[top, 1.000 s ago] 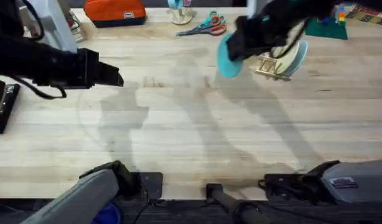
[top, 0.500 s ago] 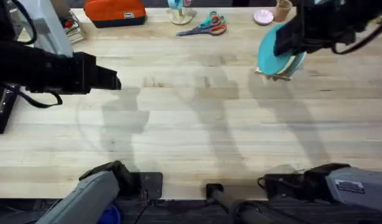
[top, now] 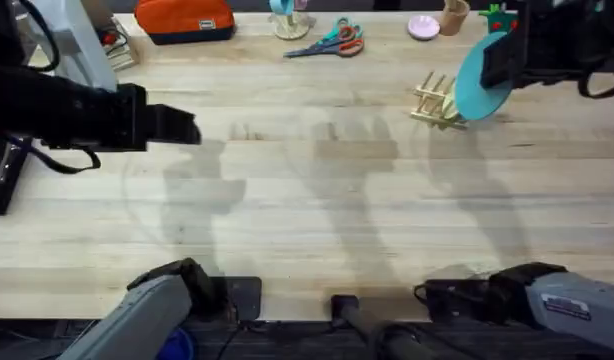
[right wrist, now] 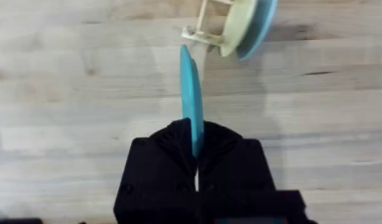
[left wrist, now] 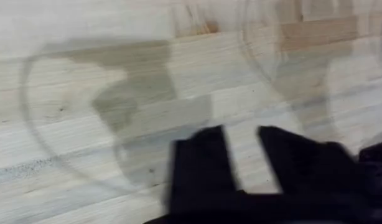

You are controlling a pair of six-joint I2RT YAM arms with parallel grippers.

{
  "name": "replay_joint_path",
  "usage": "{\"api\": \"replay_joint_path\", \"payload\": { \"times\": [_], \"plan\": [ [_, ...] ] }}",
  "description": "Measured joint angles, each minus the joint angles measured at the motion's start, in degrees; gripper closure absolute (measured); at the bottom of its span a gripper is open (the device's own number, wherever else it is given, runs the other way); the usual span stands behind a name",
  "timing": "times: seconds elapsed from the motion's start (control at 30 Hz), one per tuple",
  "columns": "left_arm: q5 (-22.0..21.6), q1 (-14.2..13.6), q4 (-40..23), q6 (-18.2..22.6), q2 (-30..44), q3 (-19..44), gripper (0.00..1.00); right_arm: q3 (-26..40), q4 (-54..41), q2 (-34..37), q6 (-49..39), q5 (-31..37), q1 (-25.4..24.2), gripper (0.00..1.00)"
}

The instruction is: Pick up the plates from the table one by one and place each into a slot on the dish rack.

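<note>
The end effector point(right wrist: 196, 146) pinches a teal plate point(right wrist: 190, 93) edge-on above the surface point(right wrist: 73, 93), near the rack point(right wrist: 206, 31) holding 2 plates point(right wrist: 247, 28).

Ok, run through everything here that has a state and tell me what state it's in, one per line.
Teal plate: held on edge, off the table, beside the rack.
Right gripper: fingers shut on the teal plate's rim.
Left gripper: fingers open, holding nothing, over bare table.
Rack: upright, two plates already slotted.
Yellow-green plate: standing in the rack.
Light blue plate: standing behind it.
Scissors: lying at the far edge.
</note>
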Motion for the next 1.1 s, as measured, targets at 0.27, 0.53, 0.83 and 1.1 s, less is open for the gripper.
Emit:
{"api": "replay_joint_path", "payload": {
  "times": [0.27,0.53,0.83,1.1],
  "plan": [
    [-0.3,0.0,-0.2,-0.3,0.0,0.0,0.006,0.4,-2.7,-1.2,4.2,3.2,0.0,0.971],
    [-0.5,0.0,-1.0,-0.3,0.0,0.0,0.006,6.6,-7.2,-1.2,8.5,3.8,0.0,0.971],
    [-0.5,0.0,-1.0,-0.3,0.0,0.0,0.006,11.6,-13.6,-0.9,13.1,3.8,0.0,0.971],
    [-0.5,0.0,-1.0,-0.3,0.0,0.0,0.006,17.2,-18.7,4.2,15.3,5.6,0.0,0.971]
  ]
}}
